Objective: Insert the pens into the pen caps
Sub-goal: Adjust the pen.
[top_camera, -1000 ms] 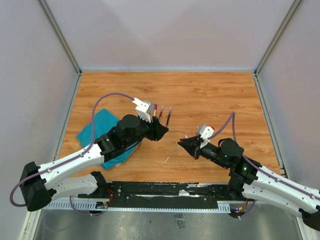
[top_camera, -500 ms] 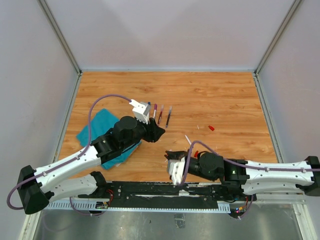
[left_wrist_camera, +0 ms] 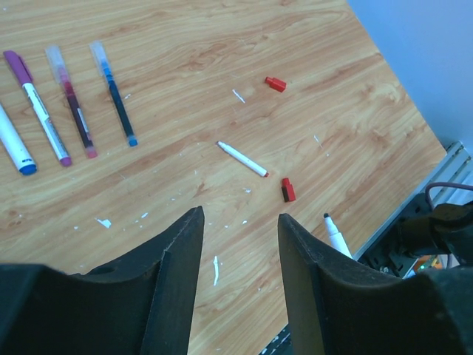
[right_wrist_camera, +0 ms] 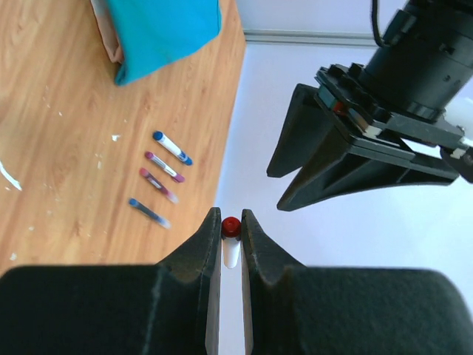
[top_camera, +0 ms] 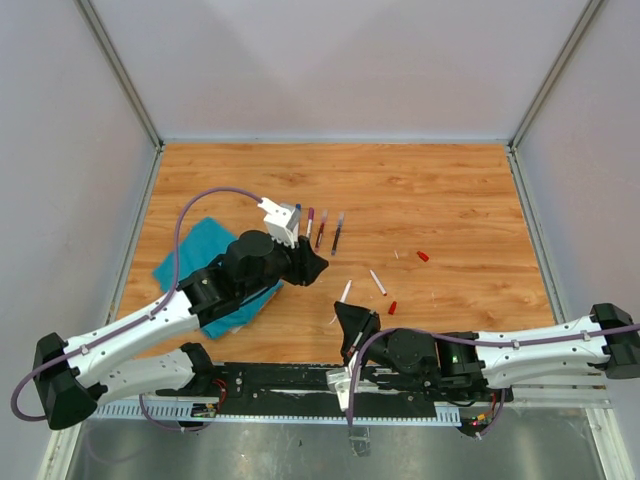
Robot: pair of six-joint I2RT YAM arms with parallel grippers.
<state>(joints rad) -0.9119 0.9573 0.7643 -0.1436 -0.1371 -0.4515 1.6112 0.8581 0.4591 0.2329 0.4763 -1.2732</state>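
My right gripper is shut on a white pen whose red tip pokes out between the fingertips. From above, that pen juts up toward my left gripper, which hangs open and empty just beyond it. A second uncapped white pen lies on the wood. One red pen cap lies near it, another red cap farther right. Several capped pens lie in a row behind the left gripper.
A teal cloth lies under the left arm at the table's left. Small white scraps dot the wood. The black base rail runs along the near edge, right below the right arm.
The right arm has swung from mid-right down toward the near edge, its gripper now pointing up at the left gripper. The loose pen and red caps are now uncovered. The left arm barely moved.
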